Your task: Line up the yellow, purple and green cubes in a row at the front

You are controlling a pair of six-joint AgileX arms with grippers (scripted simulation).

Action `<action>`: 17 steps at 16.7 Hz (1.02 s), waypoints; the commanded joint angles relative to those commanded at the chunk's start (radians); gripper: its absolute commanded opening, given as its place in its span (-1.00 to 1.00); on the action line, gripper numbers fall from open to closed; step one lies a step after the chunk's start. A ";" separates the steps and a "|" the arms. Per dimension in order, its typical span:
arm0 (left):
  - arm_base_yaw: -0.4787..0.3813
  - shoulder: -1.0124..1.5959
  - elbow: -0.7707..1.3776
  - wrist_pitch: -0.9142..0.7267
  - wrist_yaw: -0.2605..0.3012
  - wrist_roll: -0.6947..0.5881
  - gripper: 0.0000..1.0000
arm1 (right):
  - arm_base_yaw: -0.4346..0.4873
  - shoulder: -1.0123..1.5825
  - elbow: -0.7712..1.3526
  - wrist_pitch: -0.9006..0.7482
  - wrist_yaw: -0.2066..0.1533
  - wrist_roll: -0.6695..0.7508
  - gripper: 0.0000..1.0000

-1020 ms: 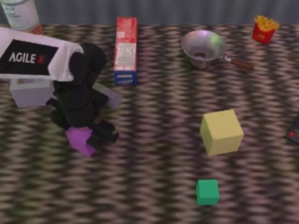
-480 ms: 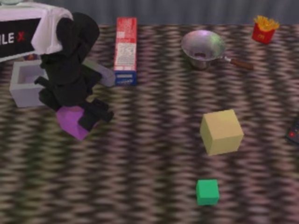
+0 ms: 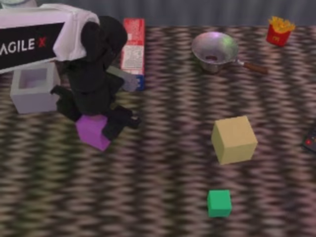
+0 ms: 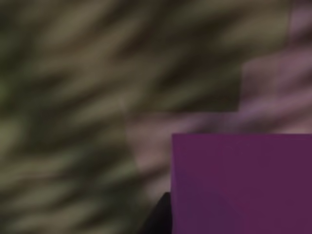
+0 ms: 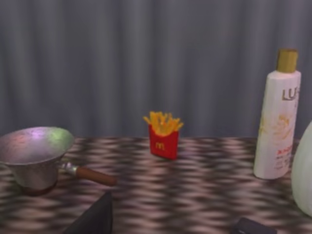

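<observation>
My left gripper [image 3: 95, 121] is shut on the purple cube [image 3: 92, 133] at the table's left, close to the grey box. In the left wrist view the purple cube [image 4: 243, 185] fills the corner, with one dark fingertip [image 4: 160, 220] pressed against its side. The pale yellow cube [image 3: 234, 139] sits right of centre. In front of it lies the small green cube [image 3: 219, 203], near the front edge. My right arm is out of the top view; in its wrist view the right gripper [image 5: 174, 224] stands open above the cloth at the back right, holding nothing.
A hollow pale grey box [image 3: 30, 90] stands at the left beside my left arm. A red carton [image 3: 133, 47], a metal pan [image 3: 215, 49] and red fries [image 3: 279, 31] line the back. A dark object [image 3: 310, 140] sits at the right edge. A white bottle [image 5: 277, 117] stands far right.
The left gripper carried the purple cube back and left toward the grey box, then a little to the right. The yellow and green cubes have not moved.
</observation>
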 joint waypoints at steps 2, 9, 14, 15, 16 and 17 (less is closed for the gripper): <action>-0.069 0.011 0.016 -0.017 -0.002 -0.136 -1.00 | 0.000 0.000 0.000 0.000 0.000 0.000 1.00; -0.345 0.023 0.056 -0.072 -0.012 -0.729 -1.00 | 0.000 0.000 0.000 0.000 0.000 0.000 1.00; -0.484 0.004 0.072 -0.085 -0.021 -1.000 -1.00 | 0.000 0.000 0.000 0.000 0.000 0.000 1.00; -0.497 0.001 0.074 -0.085 -0.023 -1.022 -1.00 | 0.000 0.000 0.000 0.000 0.000 0.000 1.00; -0.505 -0.001 0.075 -0.085 -0.023 -1.033 -1.00 | 0.000 0.000 0.000 0.000 0.000 0.000 1.00; -0.506 -0.001 0.075 -0.085 -0.024 -1.035 -1.00 | 0.000 0.000 0.000 0.000 0.000 0.000 1.00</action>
